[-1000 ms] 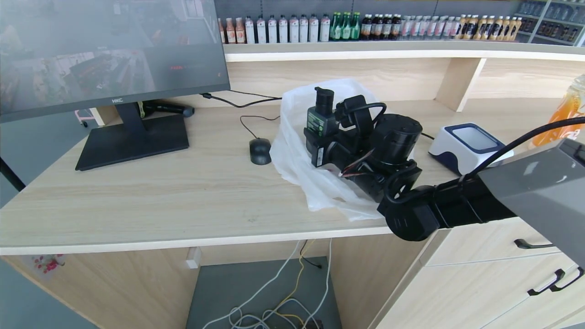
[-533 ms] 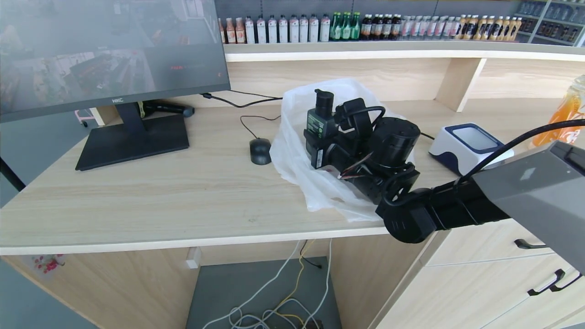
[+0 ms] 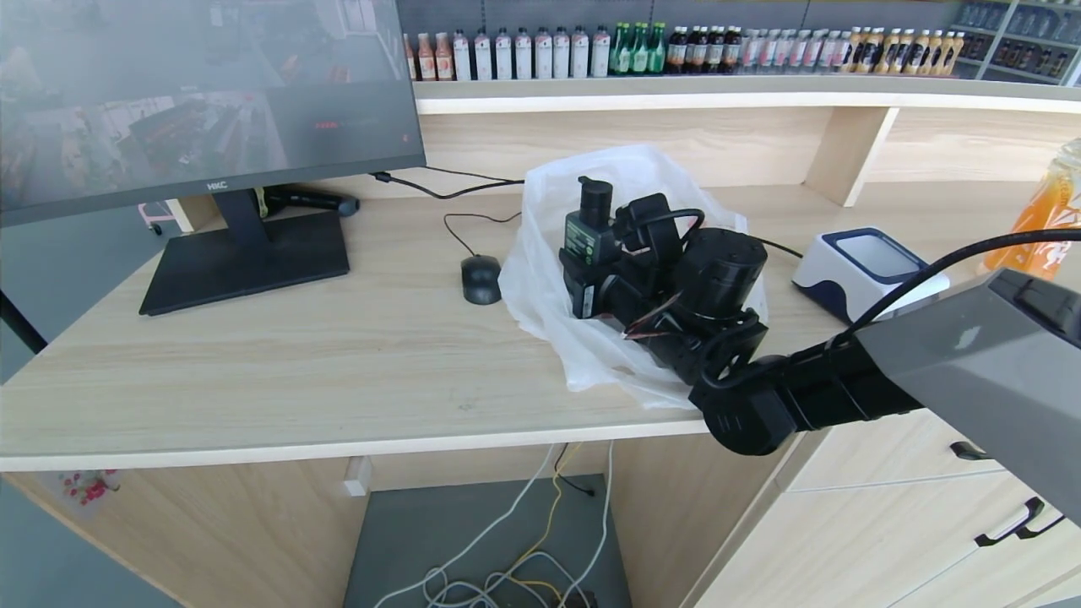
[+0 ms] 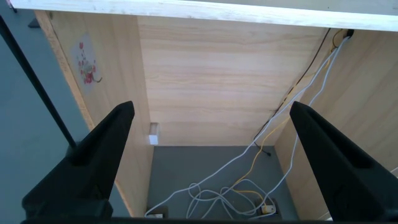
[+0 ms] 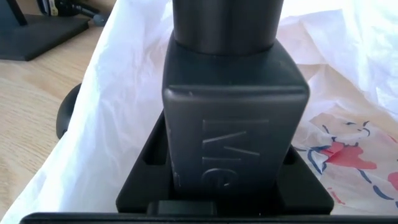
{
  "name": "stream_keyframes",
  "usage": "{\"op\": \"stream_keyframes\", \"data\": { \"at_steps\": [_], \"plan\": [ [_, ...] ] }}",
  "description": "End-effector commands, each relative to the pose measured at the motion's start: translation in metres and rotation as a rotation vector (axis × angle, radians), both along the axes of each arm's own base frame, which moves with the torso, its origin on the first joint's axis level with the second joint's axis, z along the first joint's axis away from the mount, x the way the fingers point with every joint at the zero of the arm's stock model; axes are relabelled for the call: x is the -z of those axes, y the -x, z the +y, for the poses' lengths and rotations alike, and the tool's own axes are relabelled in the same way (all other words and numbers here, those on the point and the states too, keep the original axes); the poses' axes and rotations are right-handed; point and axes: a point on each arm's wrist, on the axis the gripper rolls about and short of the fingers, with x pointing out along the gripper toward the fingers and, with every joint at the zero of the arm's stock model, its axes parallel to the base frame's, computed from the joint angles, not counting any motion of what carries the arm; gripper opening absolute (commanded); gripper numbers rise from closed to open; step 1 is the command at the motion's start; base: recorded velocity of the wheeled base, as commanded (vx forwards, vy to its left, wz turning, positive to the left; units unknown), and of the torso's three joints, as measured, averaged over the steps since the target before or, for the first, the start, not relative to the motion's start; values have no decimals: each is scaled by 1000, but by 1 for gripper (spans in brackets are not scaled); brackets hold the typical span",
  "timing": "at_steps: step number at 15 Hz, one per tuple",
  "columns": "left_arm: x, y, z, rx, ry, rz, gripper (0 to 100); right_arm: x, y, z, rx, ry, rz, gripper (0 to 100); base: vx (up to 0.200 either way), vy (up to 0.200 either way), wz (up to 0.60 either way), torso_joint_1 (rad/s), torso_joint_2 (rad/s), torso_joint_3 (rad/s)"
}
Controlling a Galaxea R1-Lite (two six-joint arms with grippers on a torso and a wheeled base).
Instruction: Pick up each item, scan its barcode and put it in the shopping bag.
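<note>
A black bottle (image 3: 584, 241) with a green label and a black cap stands upright in my right gripper (image 3: 601, 283), which is shut on it. It hangs in the mouth of the white plastic shopping bag (image 3: 545, 287) on the wooden counter. In the right wrist view the dark bottle (image 5: 233, 124) rises between the jaws with the bag (image 5: 112, 124) spread behind it. A packet with a red and blue print (image 5: 348, 155) lies inside the bag. My left gripper (image 4: 211, 109) is in front of the counter, open with nothing between its fingers.
A white and blue barcode scanner (image 3: 857, 266) sits right of the bag, and an orange drink bottle (image 3: 1047, 211) stands at the far right. A mouse (image 3: 481, 279) and a monitor (image 3: 203, 93) are to the left. Cables (image 4: 236, 186) lie under the counter.
My right arm has sunk a little, carrying the black bottle lower into the bag's mouth. The left gripper was open earlier too.
</note>
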Motion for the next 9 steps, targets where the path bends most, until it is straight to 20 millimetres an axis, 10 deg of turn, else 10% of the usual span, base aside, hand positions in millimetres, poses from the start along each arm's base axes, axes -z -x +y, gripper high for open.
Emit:
{"op": "stream_keyframes", "data": {
  "at_steps": [1, 9],
  "plan": [
    [0, 0, 0, 0, 0, -1, 100, 3, -2, -1, 4, 5, 8, 0, 0, 0, 0, 0, 0, 0],
    [0, 0, 0, 0, 0, -1, 100, 9, -5, -3, 9, 13, 20, 0, 0, 0, 0, 0, 0, 0]
  ]
}}
